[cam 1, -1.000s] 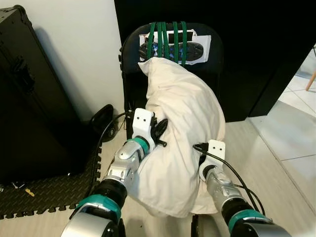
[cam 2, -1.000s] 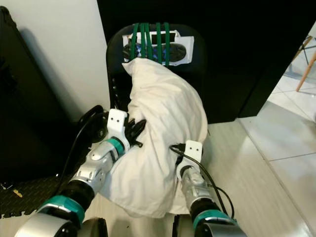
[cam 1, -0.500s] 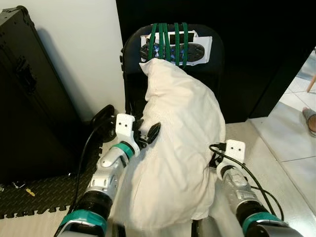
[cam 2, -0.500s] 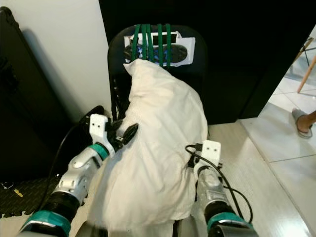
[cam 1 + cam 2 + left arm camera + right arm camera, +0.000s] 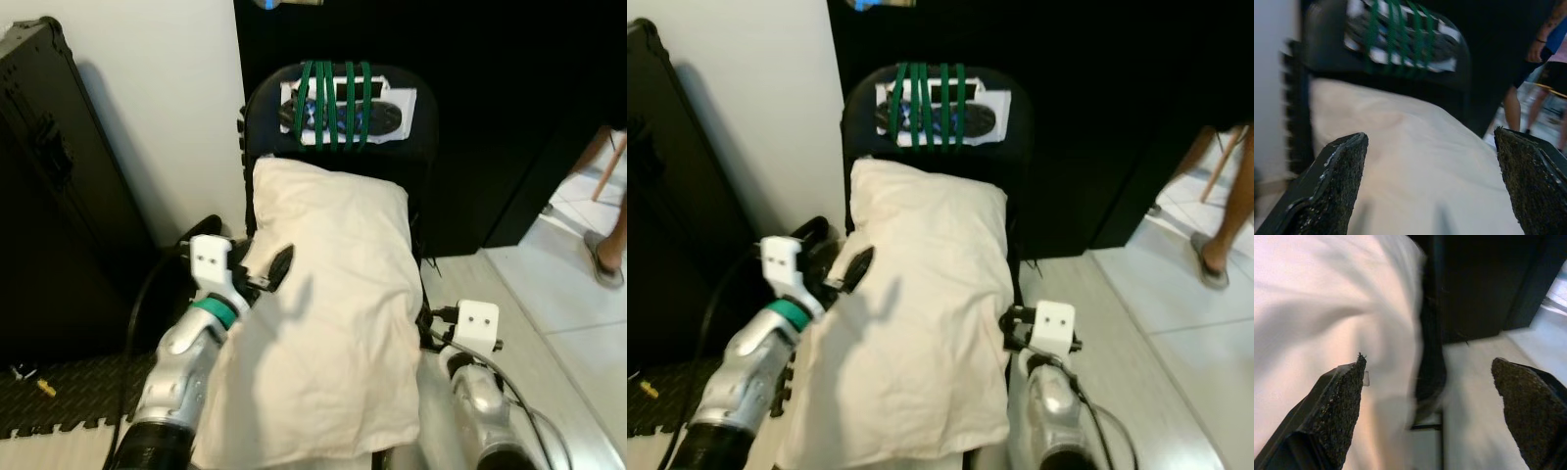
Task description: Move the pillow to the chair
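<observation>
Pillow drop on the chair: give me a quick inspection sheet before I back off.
Surface: black chair, seat under the pillow.
Job's things: cream pillow lies flat on the seat, far end at the backrest.
Clutter: green cords strapping a packet to the backrest.
Grippers: left gripper open above the pillow; right gripper open at its right edge.
Cables: black cable by the left arm.
Surroundings: black case left; person's legs right.

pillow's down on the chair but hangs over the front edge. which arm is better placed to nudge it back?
Left, probably. The left gripper is open and sits at the pillow's left edge, fingers toward it. The right gripper is open too, but lower, beside the chair, looking past the pillow at the floor.
</observation>
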### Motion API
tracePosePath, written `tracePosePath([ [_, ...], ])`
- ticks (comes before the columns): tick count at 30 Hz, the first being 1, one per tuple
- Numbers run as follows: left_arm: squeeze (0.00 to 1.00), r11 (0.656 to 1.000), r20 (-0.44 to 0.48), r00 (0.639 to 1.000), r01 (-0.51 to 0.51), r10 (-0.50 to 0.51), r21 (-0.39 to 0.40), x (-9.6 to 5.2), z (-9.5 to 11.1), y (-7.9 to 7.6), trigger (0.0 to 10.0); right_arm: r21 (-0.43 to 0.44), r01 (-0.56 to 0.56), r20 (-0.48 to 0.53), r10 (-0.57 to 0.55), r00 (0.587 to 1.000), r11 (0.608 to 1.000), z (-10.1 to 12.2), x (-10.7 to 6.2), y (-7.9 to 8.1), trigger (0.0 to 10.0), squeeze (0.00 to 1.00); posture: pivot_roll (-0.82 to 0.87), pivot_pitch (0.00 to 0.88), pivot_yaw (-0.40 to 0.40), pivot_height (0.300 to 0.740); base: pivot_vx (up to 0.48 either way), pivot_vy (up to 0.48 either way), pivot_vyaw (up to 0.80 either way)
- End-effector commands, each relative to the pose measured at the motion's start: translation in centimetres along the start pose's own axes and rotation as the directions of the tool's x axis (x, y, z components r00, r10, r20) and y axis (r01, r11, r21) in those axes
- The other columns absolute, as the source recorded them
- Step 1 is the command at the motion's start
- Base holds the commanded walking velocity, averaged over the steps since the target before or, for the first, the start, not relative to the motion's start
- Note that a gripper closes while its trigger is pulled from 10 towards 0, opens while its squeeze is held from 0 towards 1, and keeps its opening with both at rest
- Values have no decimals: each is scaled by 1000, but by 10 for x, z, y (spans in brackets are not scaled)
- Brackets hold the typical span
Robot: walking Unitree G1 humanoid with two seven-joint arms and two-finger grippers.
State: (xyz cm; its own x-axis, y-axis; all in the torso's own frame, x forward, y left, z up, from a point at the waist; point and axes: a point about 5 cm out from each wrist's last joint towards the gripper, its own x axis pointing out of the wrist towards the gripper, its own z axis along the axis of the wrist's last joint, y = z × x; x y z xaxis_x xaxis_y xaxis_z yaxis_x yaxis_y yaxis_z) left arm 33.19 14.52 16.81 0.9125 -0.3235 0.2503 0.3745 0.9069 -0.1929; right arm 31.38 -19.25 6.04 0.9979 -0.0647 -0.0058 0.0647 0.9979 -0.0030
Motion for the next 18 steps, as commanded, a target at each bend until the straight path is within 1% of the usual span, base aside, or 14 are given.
tracePosePath([
  [1,0,999,-17,999,-40,40,-8,-5,-1,6,10000,11,-48,7,48,999,999,-2,-3,7,10000,0,14,38,64,596,0,0,0],
  [2,0,997,-24,997,-78,77,-6,-9,-1,10,10000,20,-105,3,105,994,994,-5,-7,16,10000,0,14,38,64,596,0,0,0],
  [3,0,997,-24,997,-78,77,-6,-9,-1,10,10000,20,-105,3,105,994,994,-5,-7,16,10000,0,14,38,64,596,0,0,0],
  [4,0,992,-29,992,-123,123,-7,-12,-2,15,10000,48,-177,-31,179,983,983,-9,-9,28,10000,0,12,30,61,596,0,0,0],
  [5,0,984,-32,983,-179,179,-11,-14,-2,20,10000,49,-232,-58,235,970,971,-13,-10,40,10000,0,12,25,59,596,0,0,0],
  [6,0,972,-33,972,-234,234,12,-16,-2,24,10000,30,-256,-71,258,964,966,-13,-8,50,10000,0,16,20,55,596,0,0,0],
  [7,0,972,-33,972,-234,234,12,-16,-2,24,10000,30,-256,-71,258,964,966,-13,-8,50,10000,0,16,20,55,596,0,0,0],
  [10,0,956,-33,957,-288,290,55,-17,-1,27,10000,-15,-264,-67,262,963,964,-9,-3,59,10000,0,21,9,48,596,0,0,0],
  [12,0,956,-33,957,-288,290,55,-17,-1,27,10000,-15,-264,-67,262,963,964,-9,-3,59,10000,0,21,9,48,596,0,0,0],
  [13,0,973,-12,973,-228,229,38,-16,3,17,10000,10,-264,-52,264,963,965,-2,2,63,10000,0,24,0,38,596,0,0,0],
  [14,0,973,-12,973,-228,229,38,-16,3,17,10000,10,-264,-52,264,963,965,-2,2,63,10000,0,24,0,38,596,0,0,0],
  [15,0,982,3,982,-190,190,19,-16,5,11,10000,36,-265,-44,266,963,964,1,4,63,10000,0,24,0,38,596,0,0,0],
  [17,0,982,3,982,-190,190,19,-16,5,11,10000,36,-265,-44,266,963,964,1,4,63,10000,0,24,0,38,596,0,0,0],
  [18,0,986,18,986,-166,166,18,-17,7,6,10000,55,-265,-36,267,963,963,3,5,63,10000,0,25,0,33,596,0,0,0],
])
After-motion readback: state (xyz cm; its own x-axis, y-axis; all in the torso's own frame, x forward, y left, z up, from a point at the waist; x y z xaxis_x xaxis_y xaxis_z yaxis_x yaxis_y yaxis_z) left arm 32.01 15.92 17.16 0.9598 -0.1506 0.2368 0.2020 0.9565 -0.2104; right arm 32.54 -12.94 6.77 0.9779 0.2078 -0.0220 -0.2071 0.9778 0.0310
